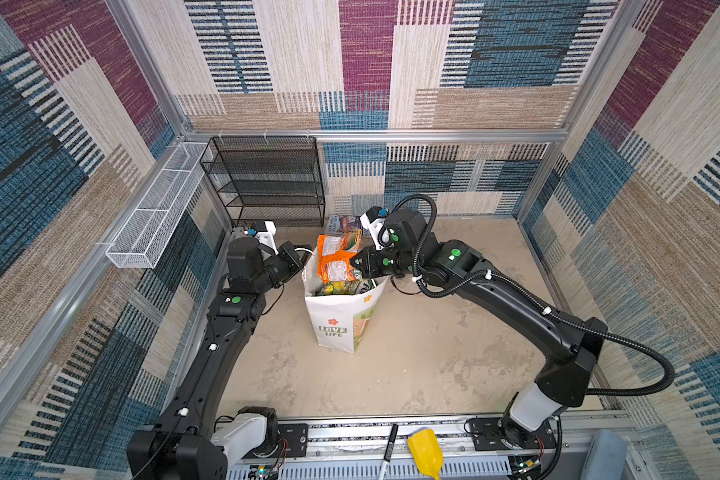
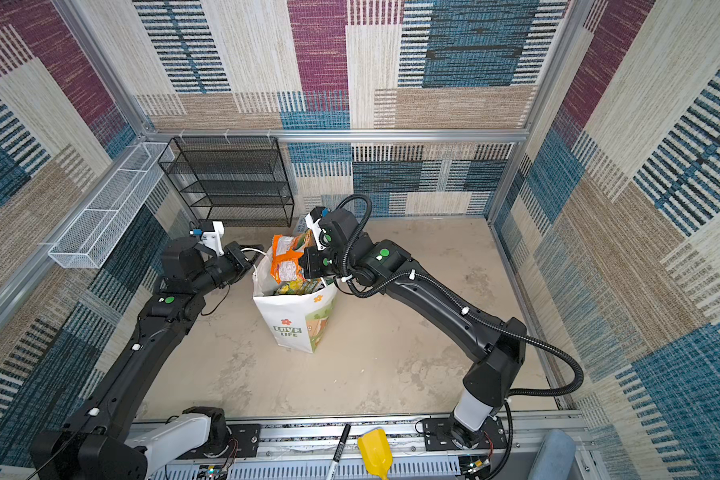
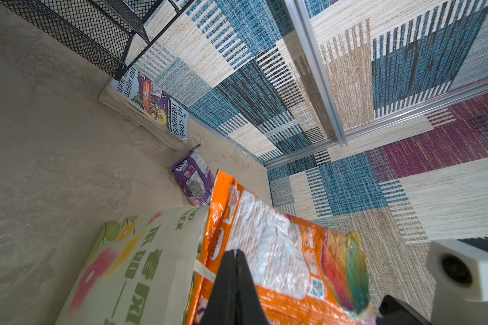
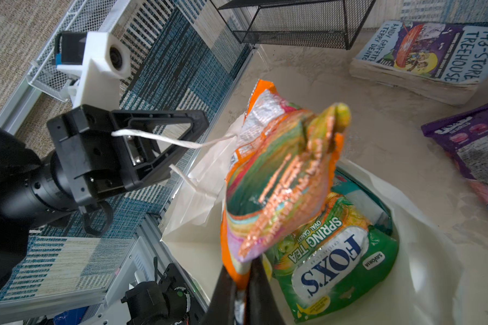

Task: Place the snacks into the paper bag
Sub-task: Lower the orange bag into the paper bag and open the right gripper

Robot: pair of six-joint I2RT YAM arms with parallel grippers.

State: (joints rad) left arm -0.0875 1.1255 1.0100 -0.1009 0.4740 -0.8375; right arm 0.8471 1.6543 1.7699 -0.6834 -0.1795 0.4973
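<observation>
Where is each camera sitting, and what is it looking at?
Top views: high above the arms' bases, both looking down on the paper bag; both arms show.
Left wrist: on the left arm, looking past the shut left hand at the orange snack packet.
Right wrist: on the right arm, looking into the bag; right hand pinches that packet, left hand holds the cord handle.
Shared: both wrist views show the book.

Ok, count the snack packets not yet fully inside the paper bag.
2. The orange packet is pinched by the right gripper over the paper bag; the purple packet lies near the book. Others may be hidden.
</observation>
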